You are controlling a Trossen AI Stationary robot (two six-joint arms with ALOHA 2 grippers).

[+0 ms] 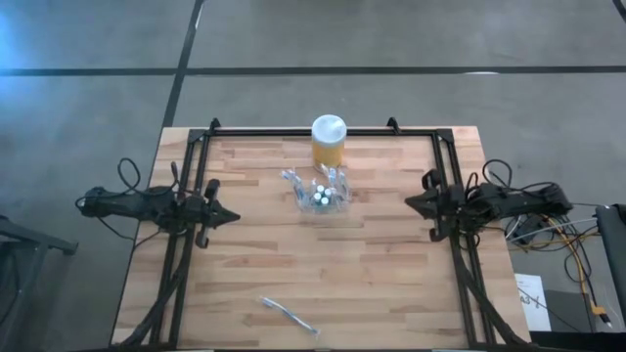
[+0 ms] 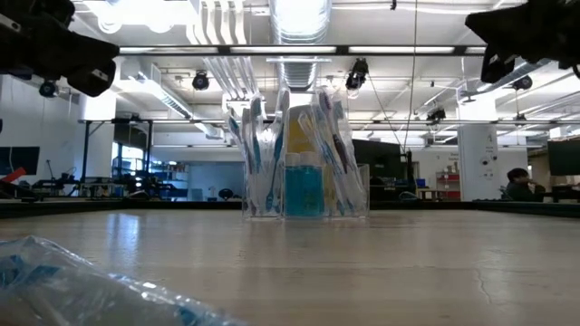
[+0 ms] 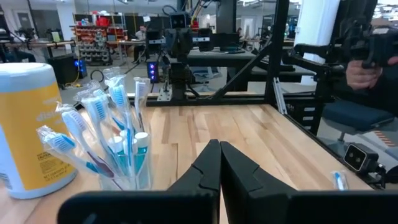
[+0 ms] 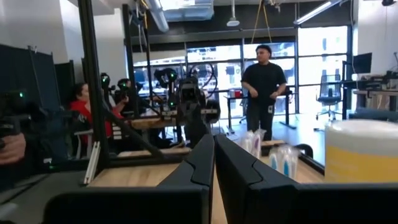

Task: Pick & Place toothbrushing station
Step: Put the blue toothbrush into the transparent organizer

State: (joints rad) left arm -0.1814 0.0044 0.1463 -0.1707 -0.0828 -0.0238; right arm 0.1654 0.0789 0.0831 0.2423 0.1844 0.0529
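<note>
The clear plastic holder [image 1: 320, 191] stands upright on its base at the table's middle. Several blue-and-white toothbrushes stick up out of it, and small white-capped round pieces sit in it; it also shows in the low view [image 2: 304, 181] and in both wrist views [image 3: 121, 162] [image 4: 280, 158]. One wrapped toothbrush [image 1: 289, 315] lies flat near the table's near edge. My left gripper [image 1: 233, 217] [image 3: 219, 144] is shut and hangs above the table's left side, pointing level toward the holder. At the right side my right gripper [image 1: 409, 202] [image 4: 213, 137] is shut and held clear. Neither holds anything.
A yellow jar with a white lid [image 1: 328, 140] stands just beyond the holder, toward the far edge. A black frame [image 1: 293, 132] runs along the table's far, left and right sides. People [image 4: 264, 87] are in the room beyond the table. Bare wood lies between holder and near edge.
</note>
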